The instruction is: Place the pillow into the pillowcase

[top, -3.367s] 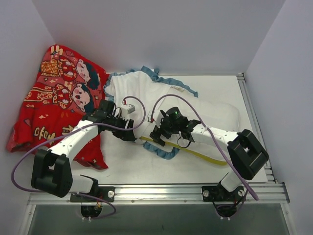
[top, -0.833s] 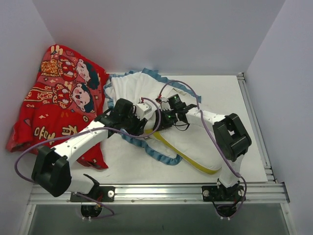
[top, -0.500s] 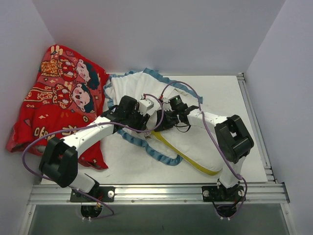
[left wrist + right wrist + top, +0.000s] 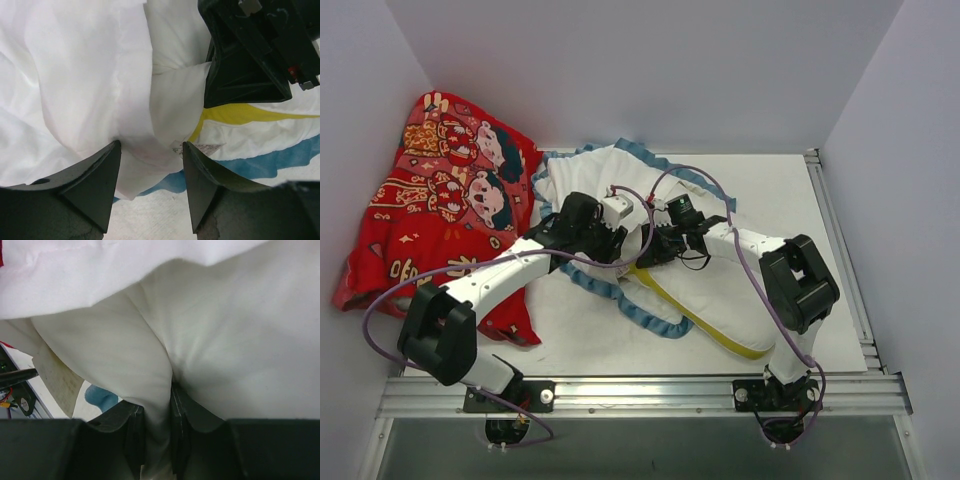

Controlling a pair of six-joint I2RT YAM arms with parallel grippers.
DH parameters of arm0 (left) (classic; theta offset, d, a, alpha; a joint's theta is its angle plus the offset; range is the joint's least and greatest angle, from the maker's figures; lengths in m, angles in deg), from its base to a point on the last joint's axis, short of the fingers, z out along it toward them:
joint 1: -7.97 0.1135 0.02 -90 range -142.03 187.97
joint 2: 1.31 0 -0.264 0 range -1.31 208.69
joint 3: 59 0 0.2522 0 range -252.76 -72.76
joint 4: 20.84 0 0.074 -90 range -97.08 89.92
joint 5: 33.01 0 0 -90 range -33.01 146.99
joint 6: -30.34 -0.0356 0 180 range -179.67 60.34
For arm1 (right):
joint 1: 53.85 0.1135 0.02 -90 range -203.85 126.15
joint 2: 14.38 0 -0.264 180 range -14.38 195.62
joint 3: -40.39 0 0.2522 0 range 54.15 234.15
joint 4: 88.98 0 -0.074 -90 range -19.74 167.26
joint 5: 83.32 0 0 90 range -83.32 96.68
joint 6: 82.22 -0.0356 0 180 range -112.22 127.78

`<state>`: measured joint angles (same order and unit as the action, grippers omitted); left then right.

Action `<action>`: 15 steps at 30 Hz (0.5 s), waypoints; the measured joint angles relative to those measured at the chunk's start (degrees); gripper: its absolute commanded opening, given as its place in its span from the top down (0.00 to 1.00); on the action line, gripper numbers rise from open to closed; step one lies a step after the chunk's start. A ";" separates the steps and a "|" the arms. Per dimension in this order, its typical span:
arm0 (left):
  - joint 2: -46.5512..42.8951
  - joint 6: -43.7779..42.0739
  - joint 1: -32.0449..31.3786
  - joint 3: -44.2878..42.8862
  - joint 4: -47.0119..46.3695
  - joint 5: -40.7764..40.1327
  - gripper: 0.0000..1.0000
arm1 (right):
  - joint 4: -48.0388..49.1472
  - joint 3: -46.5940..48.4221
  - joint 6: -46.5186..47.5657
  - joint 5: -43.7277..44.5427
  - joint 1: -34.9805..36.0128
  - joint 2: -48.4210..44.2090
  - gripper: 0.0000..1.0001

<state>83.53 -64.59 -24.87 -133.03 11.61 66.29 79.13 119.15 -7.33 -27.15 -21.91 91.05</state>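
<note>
The pillowcase (image 4: 585, 175) lies at the back centre, white inside showing, its blue ruffled trim (image 4: 650, 320) curling toward the front. The white pillow (image 4: 720, 285) with yellow piping lies to its right, its left end at the case's mouth. My right gripper (image 4: 655, 250) is shut on a fold of the pillow (image 4: 210, 340), pinched between its fingers (image 4: 135, 440). My left gripper (image 4: 620, 258) is open; the case's white hem (image 4: 135, 125) and blue trim (image 4: 165, 182) lie loose between its fingers (image 4: 97, 180), next to the pillow's label (image 4: 197, 147).
A red cartoon-figure cloth (image 4: 430, 200) is heaped at the left against the wall. White walls close in the back and both sides. A metal rail (image 4: 640, 392) runs along the near edge. The right gripper's black body (image 4: 250, 50) fills the left wrist view's upper right.
The right arm has closed its gripper on the pillow's end at the pillowcase mouth. The left arm has reached right to meet it, and its jaws have narrowed slightly.
</note>
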 measured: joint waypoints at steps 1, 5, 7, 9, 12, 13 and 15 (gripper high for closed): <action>-0.15 -0.04 0.00 -0.02 -0.28 -0.20 0.38 | 0.00 0.02 -0.04 0.02 0.00 0.00 1.00; -0.24 -0.22 0.02 -0.61 -1.31 -1.66 0.38 | 0.00 0.00 -0.09 0.02 0.00 0.00 1.00; -0.04 -0.20 0.07 -1.20 -1.84 -2.12 0.38 | 0.00 0.00 -0.11 0.04 0.00 0.00 1.00; 0.74 -0.20 0.07 -2.23 -2.43 -2.54 0.39 | 0.00 -0.02 -0.11 0.09 0.00 -0.02 1.00; 2.62 -0.26 0.11 -3.67 -3.15 -2.93 0.43 | 0.17 -0.28 -0.13 0.20 0.00 -0.15 1.00; 3.19 -0.42 0.17 -3.96 -3.21 -3.06 0.44 | 0.20 -0.37 -0.13 0.26 0.00 -0.24 1.00; 4.20 -0.79 0.26 -4.42 -3.15 -3.13 0.44 | 0.17 -0.52 -0.17 0.42 0.00 -0.39 1.00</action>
<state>87.73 -65.38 -24.61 -137.45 8.47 63.17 79.31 118.62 -7.51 -26.73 -21.91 90.65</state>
